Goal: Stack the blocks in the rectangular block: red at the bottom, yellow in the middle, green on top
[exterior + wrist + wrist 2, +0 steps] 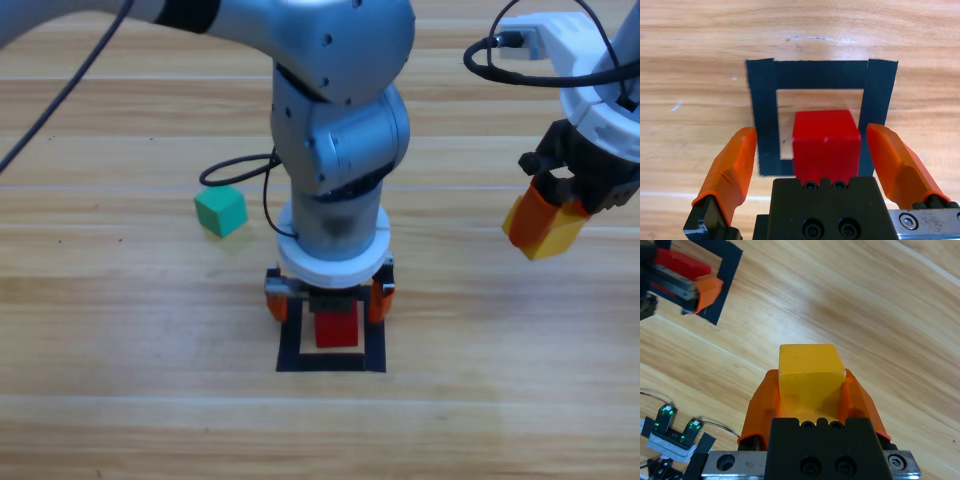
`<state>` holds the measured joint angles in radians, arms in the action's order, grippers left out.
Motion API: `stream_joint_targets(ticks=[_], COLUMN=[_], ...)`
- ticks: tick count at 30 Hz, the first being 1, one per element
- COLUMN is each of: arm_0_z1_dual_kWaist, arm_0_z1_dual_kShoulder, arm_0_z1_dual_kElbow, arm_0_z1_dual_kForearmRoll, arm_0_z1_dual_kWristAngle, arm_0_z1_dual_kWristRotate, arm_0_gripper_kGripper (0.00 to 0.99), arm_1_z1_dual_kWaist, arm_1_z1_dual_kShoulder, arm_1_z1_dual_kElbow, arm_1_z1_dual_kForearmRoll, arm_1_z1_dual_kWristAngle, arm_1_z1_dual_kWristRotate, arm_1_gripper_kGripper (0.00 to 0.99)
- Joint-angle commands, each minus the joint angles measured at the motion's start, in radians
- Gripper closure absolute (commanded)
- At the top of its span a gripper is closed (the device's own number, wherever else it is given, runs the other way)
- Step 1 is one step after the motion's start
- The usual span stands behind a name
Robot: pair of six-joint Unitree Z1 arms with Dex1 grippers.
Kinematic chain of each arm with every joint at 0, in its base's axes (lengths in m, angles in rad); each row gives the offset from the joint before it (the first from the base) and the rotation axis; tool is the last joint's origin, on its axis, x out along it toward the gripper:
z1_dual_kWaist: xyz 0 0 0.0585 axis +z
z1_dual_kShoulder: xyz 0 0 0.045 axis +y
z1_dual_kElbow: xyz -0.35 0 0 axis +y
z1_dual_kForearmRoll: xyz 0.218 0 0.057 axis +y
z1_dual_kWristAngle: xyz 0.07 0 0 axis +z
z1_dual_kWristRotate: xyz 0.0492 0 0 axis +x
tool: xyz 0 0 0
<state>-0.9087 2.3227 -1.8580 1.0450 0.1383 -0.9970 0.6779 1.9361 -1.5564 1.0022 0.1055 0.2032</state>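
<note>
The red cube sits inside the black tape rectangle, toward its rear edge. My left gripper hovers low over the rectangle, open, with one orange jaw on each side of the red cube and a gap to it on both sides. At the right, above the table, my right gripper is shut on the yellow cube. The teal-green cube rests on the table to the left of the left arm.
A black cable loops down beside the left arm near the green cube. In the right wrist view a small green-lit sensor board shows at the lower left.
</note>
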Motion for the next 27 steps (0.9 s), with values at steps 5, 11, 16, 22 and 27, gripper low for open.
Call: stream_joint_targets(ticks=[5, 11, 16, 22, 27], arm_0_z1_dual_kWaist=[-0.018, 0.117, 0.232, 0.452, 0.508], arm_0_z1_dual_kShoulder=[-0.332, -0.526, -0.698, -1.025, -1.036], arm_0_z1_dual_kElbow=[0.017, 0.138, 0.382, 0.777, 0.787], arm_0_z1_dual_kForearmRoll=[0.069, 0.058, -0.12, -0.45, -0.447], arm_0_z1_dual_kWristAngle=[0.119, 0.067, 0.046, -0.177, -0.189], arm_0_z1_dual_kWristRotate=[0.064, 0.236, 0.445, 0.612, 0.67], arm_0_gripper_kGripper=[0.04, 0.039, 0.005, 0.0, 0.0], arm_1_z1_dual_kWaist=[0.029, 0.114, 0.164, 0.23, 0.292], arm_1_z1_dual_kShoulder=[0.037, 0.139, 0.201, 0.268, 0.366], arm_1_z1_dual_kElbow=[-0.039, -0.166, -0.246, -0.367, -0.533], arm_1_z1_dual_kForearmRoll=[0.039, 0.136, 0.151, 0.176, 0.248], arm_1_z1_dual_kWristAngle=[-0.127, -0.15, -0.139, -0.132, -0.148], arm_1_z1_dual_kWristRotate=[0.133, 0.24, 0.349, 0.432, 0.481], arm_1_gripper_kGripper=[0.824, 0.824, 0.824, 0.824, 0.824])
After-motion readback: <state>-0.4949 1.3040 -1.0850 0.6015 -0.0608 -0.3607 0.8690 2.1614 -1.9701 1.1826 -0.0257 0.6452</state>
